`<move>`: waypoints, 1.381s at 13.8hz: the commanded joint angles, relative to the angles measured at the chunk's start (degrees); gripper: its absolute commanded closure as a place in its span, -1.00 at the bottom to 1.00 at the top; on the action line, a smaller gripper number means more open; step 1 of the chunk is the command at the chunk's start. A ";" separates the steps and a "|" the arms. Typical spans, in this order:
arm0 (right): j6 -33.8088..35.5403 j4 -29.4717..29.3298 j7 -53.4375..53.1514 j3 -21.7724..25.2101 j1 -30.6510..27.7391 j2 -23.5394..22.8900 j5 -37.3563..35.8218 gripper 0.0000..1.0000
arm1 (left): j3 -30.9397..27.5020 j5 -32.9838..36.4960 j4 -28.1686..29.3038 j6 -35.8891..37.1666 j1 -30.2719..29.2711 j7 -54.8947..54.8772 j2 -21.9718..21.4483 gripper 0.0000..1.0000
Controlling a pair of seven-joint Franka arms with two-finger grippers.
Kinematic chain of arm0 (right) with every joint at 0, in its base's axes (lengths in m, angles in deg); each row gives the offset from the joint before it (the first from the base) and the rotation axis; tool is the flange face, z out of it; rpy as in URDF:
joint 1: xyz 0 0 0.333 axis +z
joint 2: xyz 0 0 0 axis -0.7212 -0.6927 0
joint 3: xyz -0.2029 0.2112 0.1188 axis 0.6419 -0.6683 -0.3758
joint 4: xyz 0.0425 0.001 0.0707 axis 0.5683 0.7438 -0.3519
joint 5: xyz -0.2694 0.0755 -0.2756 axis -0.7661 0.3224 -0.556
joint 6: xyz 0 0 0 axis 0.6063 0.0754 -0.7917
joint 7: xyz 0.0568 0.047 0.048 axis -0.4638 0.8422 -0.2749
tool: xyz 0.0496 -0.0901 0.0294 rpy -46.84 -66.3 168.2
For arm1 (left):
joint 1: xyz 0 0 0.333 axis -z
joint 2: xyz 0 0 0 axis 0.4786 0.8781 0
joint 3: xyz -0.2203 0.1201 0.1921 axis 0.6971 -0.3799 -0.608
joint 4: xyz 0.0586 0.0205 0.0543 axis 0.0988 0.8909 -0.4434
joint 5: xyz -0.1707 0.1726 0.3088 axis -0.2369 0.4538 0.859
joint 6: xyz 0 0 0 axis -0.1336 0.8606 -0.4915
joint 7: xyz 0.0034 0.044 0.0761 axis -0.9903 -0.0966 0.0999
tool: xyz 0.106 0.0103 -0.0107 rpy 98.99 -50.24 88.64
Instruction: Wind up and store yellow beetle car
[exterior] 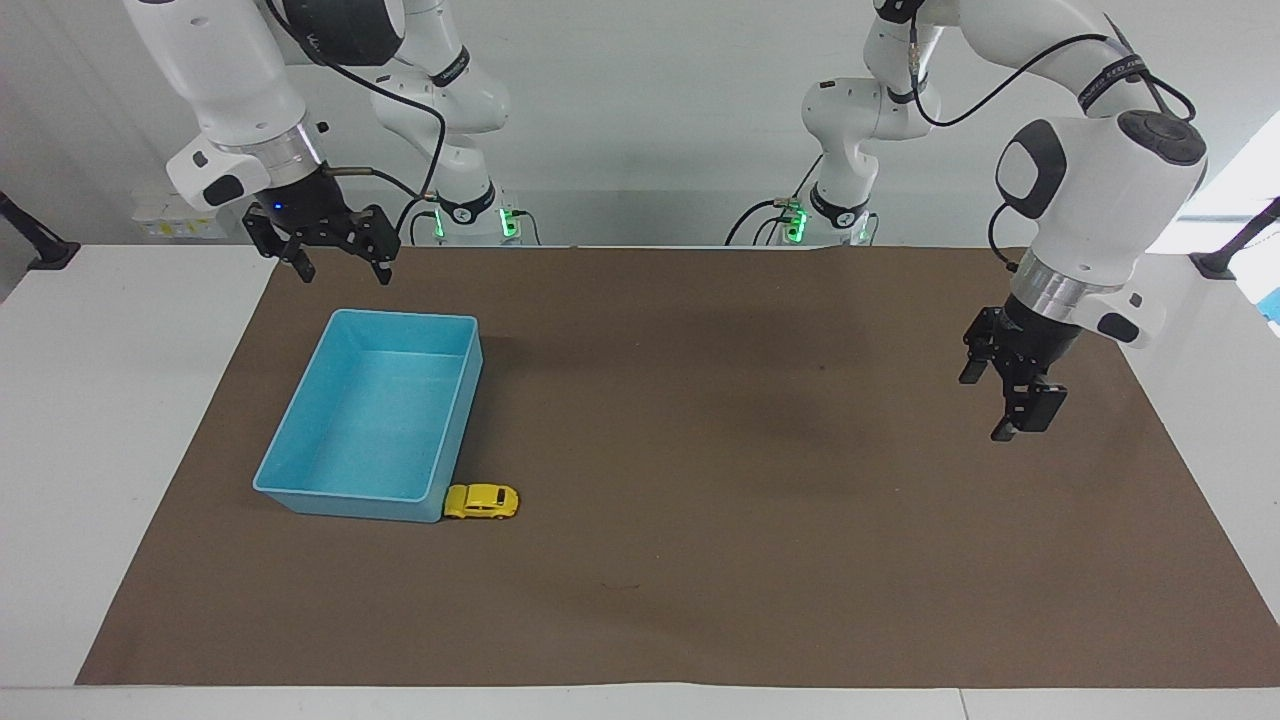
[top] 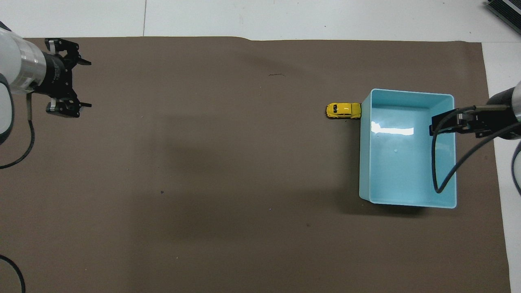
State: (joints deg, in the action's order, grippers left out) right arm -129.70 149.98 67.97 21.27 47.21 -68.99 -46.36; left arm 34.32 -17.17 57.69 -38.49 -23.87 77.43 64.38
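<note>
blue bin (exterior: pixel 372 420): upright, on mat, right arm's end | brown mat (exterior: pixel 700 560): covers white table (exterior: pixel 110 420)

**Two high cameras, half a turn apart**

The facing view looks from high up across the tabletop (exterior: pixel 130 420) toward the robots, whose bases stand along its top edge before a pale wall. The overhead view hangs above the robots' own end and looks steeply down and forward, closer in, so the arms show only at its edges. Both share the brown mat (exterior: pixel 700 560) (top: pixel 228 171), the blue bin (exterior: pixel 300 480) (top: pixel 407 202) and the yellow beetle car (exterior: pixel 482 501) (top: pixel 343 110), mirrored end for end.
</note>
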 commanded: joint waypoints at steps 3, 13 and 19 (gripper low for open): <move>-5.29 4.69 -5.76 -0.80 2.71 0.72 0.72 -1.00 | 0.33 0.62 -3.66 4.59 -0.77 -17.00 0.39 -1.00; -10.31 6.19 -27.98 -0.89 7.73 -4.02 0.72 -1.00 | 0.94 0.62 -5.15 5.64 -0.60 -46.97 -0.93 -1.00; -13.21 6.19 -47.67 -0.89 10.36 -7.19 0.72 -1.00 | 0.86 0.35 -4.98 7.92 -0.68 -62.35 -1.28 -1.00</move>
State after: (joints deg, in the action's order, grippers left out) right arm -141.30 155.86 25.47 21.04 57.70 -75.63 -46.29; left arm 34.78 -17.14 53.45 -33.12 -23.91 20.15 63.50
